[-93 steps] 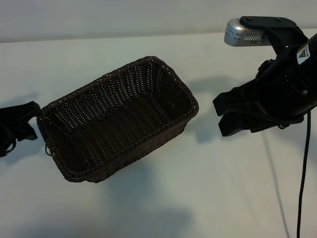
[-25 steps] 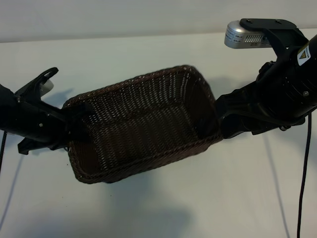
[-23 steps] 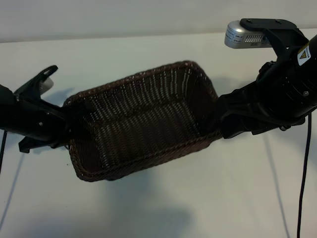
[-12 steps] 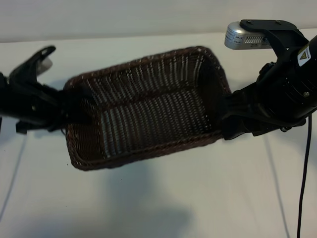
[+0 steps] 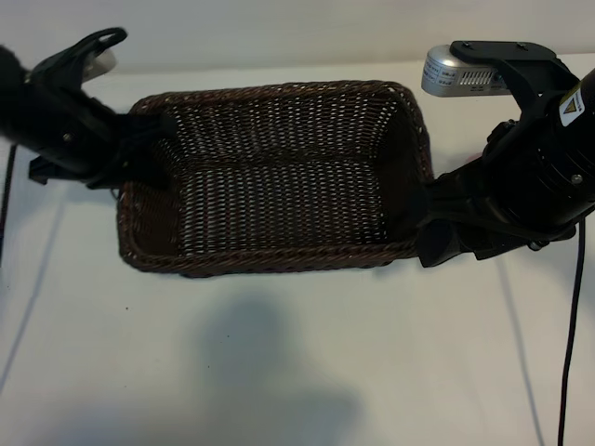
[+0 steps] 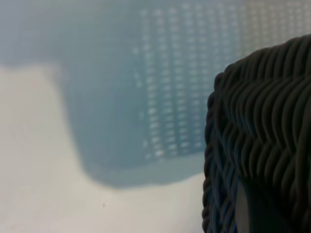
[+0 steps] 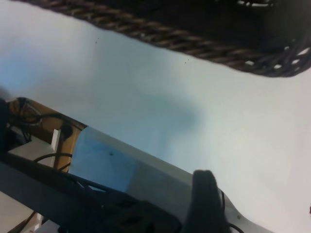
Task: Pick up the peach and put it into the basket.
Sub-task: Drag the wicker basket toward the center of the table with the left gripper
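The basket [image 5: 279, 253], which a few seconds ago lay slantwise on the bench [image 5: 297, 372], now hangs clear of it and has been swung round until it runs square across the scene. The left wrist view confirms the lift: the wicker fills one side close to the camera, and the basket's shadow lies on the bench below. The left jaws [image 5: 125, 149] are nearly closed and clamped on the basket's short end wall, so the whole basket stretches away from them toward the other arm. The right jaws [image 5: 435, 228] stand wide apart with nothing to be seen between them, and they have not shifted; the basket's far end, once well apart from them, now sits just beside or against them. In the right wrist view the braided rim runs just ahead of those jaws. The peach cannot be made out anywhere, neither inside the basket, whose woven floor shows bare, nor between either pair of jaws. As I judge it, only the container has been brought closer to the right arm; the fruit has yet to be found and picked up, so the task proper is not begun.
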Motion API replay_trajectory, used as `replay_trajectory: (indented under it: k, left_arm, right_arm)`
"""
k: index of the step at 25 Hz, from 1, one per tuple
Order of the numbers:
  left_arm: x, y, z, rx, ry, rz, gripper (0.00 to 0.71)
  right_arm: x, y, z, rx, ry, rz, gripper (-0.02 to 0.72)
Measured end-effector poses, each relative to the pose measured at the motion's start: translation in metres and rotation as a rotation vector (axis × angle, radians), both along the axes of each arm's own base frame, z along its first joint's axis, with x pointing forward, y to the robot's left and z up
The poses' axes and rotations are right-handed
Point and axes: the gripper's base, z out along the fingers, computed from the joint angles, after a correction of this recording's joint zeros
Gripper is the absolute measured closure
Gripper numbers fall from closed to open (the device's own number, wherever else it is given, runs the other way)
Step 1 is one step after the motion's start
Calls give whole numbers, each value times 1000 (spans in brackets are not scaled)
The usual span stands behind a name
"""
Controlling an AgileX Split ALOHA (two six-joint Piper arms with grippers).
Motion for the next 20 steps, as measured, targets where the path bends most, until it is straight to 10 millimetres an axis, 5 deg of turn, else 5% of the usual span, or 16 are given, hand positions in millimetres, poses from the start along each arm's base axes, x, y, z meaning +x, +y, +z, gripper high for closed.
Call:
replay_trajectory:
  k: [7, 20]
  left_arm:
    - [18, -28, -18, 38, 42, -45, 597]
    - [30, -30, -44, 51, 68, -19, 597]
  right_arm:
    - [0, 0, 0, 0, 1, 0, 207]
    - [0, 0, 0, -2, 4, 2, 207]
